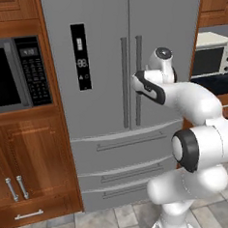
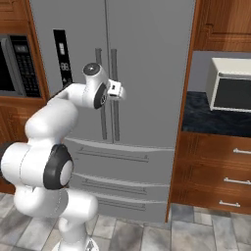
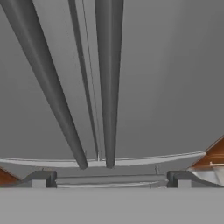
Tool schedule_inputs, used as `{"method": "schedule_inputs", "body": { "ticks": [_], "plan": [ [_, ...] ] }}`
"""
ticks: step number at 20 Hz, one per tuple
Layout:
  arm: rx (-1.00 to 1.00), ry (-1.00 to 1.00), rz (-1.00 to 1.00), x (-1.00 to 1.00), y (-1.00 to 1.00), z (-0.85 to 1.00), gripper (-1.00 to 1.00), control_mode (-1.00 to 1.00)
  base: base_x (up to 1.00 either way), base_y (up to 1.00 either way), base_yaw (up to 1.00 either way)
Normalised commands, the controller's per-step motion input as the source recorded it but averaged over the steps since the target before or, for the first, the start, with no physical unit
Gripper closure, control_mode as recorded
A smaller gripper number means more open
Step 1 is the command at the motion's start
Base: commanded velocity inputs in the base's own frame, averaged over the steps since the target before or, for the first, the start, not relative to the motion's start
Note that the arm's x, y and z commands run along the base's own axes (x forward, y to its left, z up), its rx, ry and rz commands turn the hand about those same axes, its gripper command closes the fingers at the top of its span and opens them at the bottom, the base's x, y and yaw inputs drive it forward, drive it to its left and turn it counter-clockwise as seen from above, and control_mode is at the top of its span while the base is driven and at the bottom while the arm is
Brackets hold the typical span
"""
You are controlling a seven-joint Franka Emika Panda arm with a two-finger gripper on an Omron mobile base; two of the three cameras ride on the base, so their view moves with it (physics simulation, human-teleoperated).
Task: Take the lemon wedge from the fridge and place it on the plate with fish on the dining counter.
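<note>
Fridge (image 1: pixel 102 63), seen from my left base camera: tall grey steel, both French doors shut, my arm raised with the hand close before the right door's bar handle (image 1: pixel 140 80), so I judge the door-opening step in hand and the lemon wedge, presumably inside, hidden from me. Right base camera: the hand points at the paired handles, short of touching them as far as I can tell. Hand camera: jaws (image 3: pixel 111 180) spread wide and empty, the right door's handle (image 3: pixel 108 83) nearly centred between them; next I must advance, straddle that bar, close and pull.
</note>
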Motion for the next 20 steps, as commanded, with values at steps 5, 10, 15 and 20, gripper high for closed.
{"method": "schedule_inputs", "body": {
  "ticks": [5,10,15,20],
  "plan": [
    [0.07,-0.05,0.09,0.37,-0.06,-0.21,-1.0,-1.0,0.0,0.0,0.0],
    [0.08,-0.08,0.12,0.09,-0.09,-0.07,-1.0,-1.0,0.0,0.0,0.0],
    [0.0,-0.01,0.01,0.17,-0.02,-0.02,-1.0,-1.0,0.0,0.0,0.0],
    [0.0,0.0,0.0,0.37,0.0,-0.06,-1.0,-1.0,0.0,0.0,0.0]
  ]
}}
